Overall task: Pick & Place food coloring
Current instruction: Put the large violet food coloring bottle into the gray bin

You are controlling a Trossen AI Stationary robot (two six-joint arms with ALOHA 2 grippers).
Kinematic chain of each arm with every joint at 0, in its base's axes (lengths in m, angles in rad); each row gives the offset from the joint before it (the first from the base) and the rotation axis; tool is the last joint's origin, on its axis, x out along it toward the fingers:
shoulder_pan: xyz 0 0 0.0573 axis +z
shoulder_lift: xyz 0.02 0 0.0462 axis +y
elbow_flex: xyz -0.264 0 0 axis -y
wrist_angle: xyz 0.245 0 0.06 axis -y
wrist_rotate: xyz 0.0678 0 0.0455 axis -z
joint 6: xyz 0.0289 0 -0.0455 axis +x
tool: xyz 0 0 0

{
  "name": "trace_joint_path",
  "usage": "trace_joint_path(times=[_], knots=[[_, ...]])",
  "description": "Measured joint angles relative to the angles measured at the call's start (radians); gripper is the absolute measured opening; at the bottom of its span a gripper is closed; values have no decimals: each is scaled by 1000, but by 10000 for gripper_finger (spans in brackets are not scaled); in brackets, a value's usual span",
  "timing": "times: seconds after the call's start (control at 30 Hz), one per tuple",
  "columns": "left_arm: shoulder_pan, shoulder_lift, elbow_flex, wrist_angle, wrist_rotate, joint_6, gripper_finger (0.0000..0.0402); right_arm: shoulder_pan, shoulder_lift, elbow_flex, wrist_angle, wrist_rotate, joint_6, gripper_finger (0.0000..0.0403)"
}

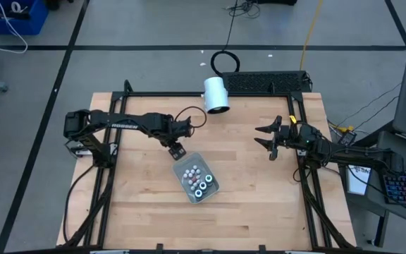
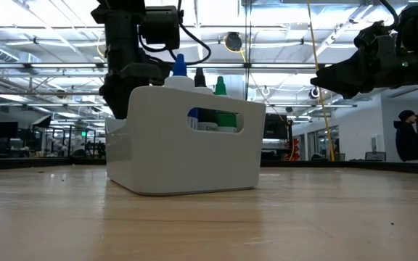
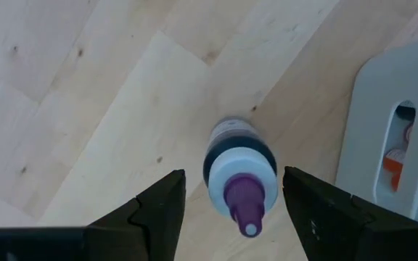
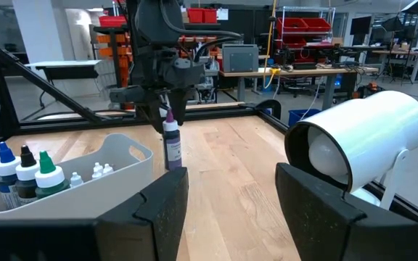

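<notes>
From above, the left gripper (image 1: 177, 149) sits just off the upper-left corner of the white bin (image 1: 213, 185), which lies tilted near the middle of the wooden table (image 1: 146, 212). Inside the bin, several bottle caps (image 1: 197, 180) show as small rings and dots. The right gripper (image 1: 265, 135) waits well apart on the right side of the table, fingers spread and holding nothing. A white cylinder (image 1: 216, 94) lies at the table's far edge.

Down at table level, the bin (image 2: 183, 148) stands front and centre, and three bottles poke over its rim: a blue cap (image 2: 179, 65), a black cap (image 2: 199, 76) and a green cap (image 2: 220, 85). The left arm hangs behind the bin's left end; the bottle it tends is hidden here. A person (image 2: 409, 138) stands far off in the room at right.

The left wrist camera looks straight down on the purple-capped bottle (image 3: 240, 180), upright on the wood just beside the bin wall (image 3: 383, 130). The fingers (image 3: 158, 210) stand either side of it with clear gaps, not gripping.

From the right wrist, across the table, the left gripper (image 4: 167, 116) hovers at the purple-capped bottle's (image 4: 171, 145) top, right beside the bin (image 4: 115, 177). The right arm's own fingers (image 4: 158, 210) are apart and empty, with the cylinder (image 4: 361, 138) close by.
</notes>
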Motion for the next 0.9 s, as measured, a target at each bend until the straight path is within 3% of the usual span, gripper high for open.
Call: trace_joint_path(times=[0.17,0.33,0.57,0.9], knots=[[0,0,0,-1,0,2,191,0,0,0,0,0,0,196],[0,0,1,-1,20,27,120,0,0,0,0,0,0,196],[-5,1,25,-30,21,50,119,0,0,0,0,0,0,196],[-135,0,298,-181,-80,207,119,0,0,0,0,0,0,196]])
